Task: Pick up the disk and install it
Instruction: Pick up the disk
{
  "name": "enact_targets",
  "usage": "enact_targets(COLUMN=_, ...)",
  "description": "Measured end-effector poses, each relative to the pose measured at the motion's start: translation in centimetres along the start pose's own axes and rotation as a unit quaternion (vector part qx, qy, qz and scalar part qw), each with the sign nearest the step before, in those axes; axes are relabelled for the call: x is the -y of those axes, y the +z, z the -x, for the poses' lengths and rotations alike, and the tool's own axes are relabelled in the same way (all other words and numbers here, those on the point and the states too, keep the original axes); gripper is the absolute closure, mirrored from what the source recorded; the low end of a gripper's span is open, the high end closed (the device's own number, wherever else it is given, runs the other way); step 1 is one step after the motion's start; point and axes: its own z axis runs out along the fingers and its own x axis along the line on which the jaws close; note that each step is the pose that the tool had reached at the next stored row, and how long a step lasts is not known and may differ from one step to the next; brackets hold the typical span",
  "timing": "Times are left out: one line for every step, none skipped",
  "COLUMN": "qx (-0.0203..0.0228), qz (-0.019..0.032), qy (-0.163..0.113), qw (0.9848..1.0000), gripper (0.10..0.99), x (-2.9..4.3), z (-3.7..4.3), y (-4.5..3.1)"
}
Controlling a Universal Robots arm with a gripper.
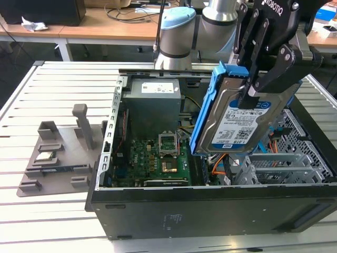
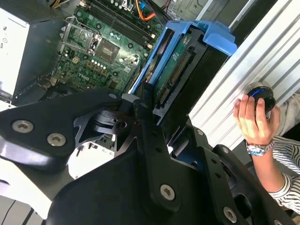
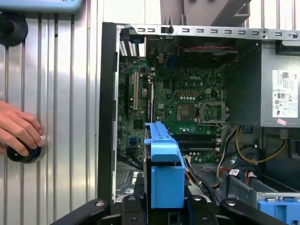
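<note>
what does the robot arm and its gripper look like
The arm is built of round silver-grey joints with pale blue end caps. The gripper is matte black, made of angular linked bars pinned with silver screw heads, and it has white lettering on its body.

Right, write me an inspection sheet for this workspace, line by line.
Surface: slatted metal table carrying an open computer case.
Job's things: the disk, in its blue carrier, is held tilted above the open case, not yet seated.
Clutter: grey plastic fixture on the table, at the exterior view's left of the case.
Grippers: end effector shut on the disk.
Cables: orange cable and yellow wires loose inside the case.
Surroundings: a person's hand rests on a black round object on the table beside the case; wooden desks behind.
</note>
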Motion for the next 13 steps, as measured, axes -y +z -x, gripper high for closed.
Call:
enact_targets(qx=-0.0001, qz=0.0, qy=0.0, qw=1.0, gripper=0.722, x=0.08, z=0.0, y=0.12)
enact_targets(qx=-0.0001, qz=0.0, qy=0.0, qw=1.0, gripper=0.722, x=0.14, z=0.0, y=0.22)
enact_targets(qx=-0.0001, qz=0.0, qy=0.0, qw=1.0, gripper=0.722, x=0.2, z=0.0, y=0.34)
enact_targets(qx=0.0, qz=0.0, qy=0.0, qw=1.0, gripper=0.722, x=0.29, z=0.0, y=0.53)
enact_targets(qx=-0.0001, qz=0.0, qy=0.0, qw=1.0, gripper=0.722, x=0.53, z=0.0, y=0.79)
enact_targets(qx=-0.0001, qz=0.0, qy=0.0, qw=1.0, gripper=0.722, x=0.79, z=0.0, y=0.9)
enact_targets(qx=-0.0002, qz=0.0, qy=0.0, qw=1.0, gripper=0.722, x=1.26, z=0.0, y=1.0)
enact_targets(qx=-0.0004, qz=0.0001, qy=0.0, qw=1.0, gripper=0.722, x=1.57, z=-0.01, y=1.03)
enact_targets(qx=-0.0006, qz=0.0001, qy=0.0, qw=1.0, gripper=0.722, x=1.88, z=-0.01, y=1.05)
enact_targets(qx=-0.0008, qz=0.0001, qy=0.0, qw=1.0, gripper=0.722, x=2.46, z=0.0, y=1.09)
enact_targets(qx=-0.0009, qz=0.0001, qy=0.0, qw=1.0, gripper=0.722, x=2.89, z=0.0, y=1.11)
enact_targets(qx=-0.0011, qz=0.0001, qy=0.0, qw=1.0, gripper=0.722, x=3.26, z=0.0, y=1.13)
enact_targets(qx=-0.0013, qz=0.0002, qy=0.0, qw=1.0, gripper=0.722, x=3.54, z=0.0, y=1.13)
